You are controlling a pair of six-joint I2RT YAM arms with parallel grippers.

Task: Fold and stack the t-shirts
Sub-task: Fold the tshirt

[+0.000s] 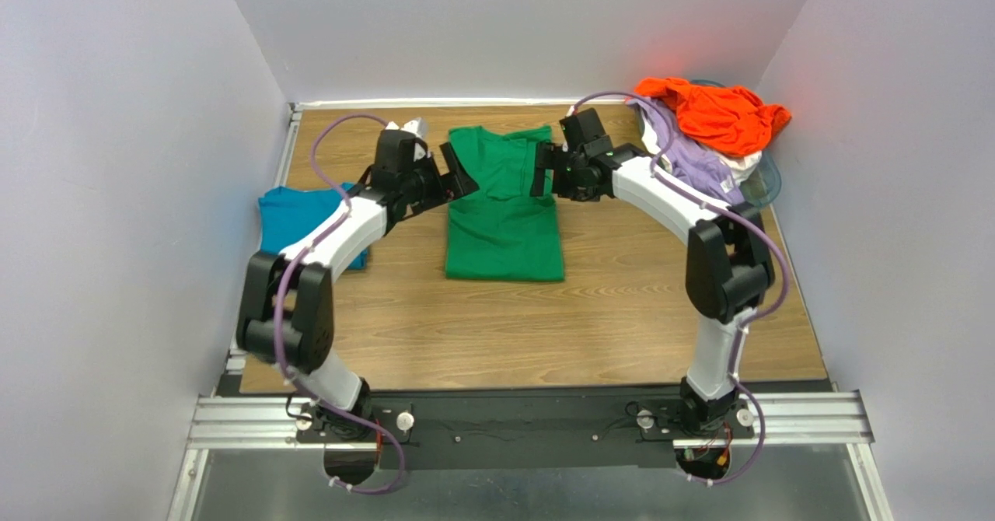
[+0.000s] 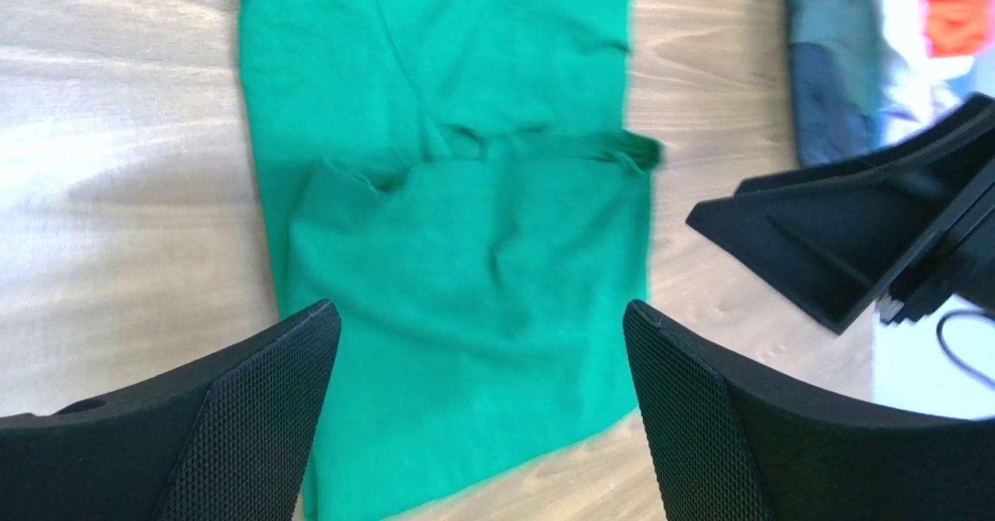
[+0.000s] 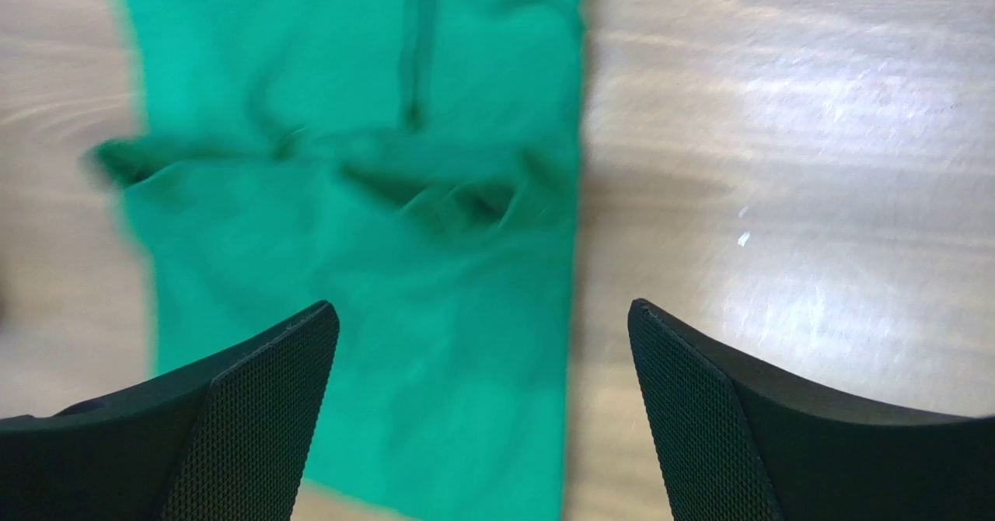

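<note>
Wrist views showed the left gripper (image 2: 481,323) and right gripper (image 3: 481,317) wide apart, empty, over the green t-shirt (image 1: 505,212); only the top view caught the teal t-shirt (image 1: 286,218) at left.

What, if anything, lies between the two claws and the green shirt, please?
Nothing visible does. The left claw and the right claw are both open directly above the green shirt.
</note>
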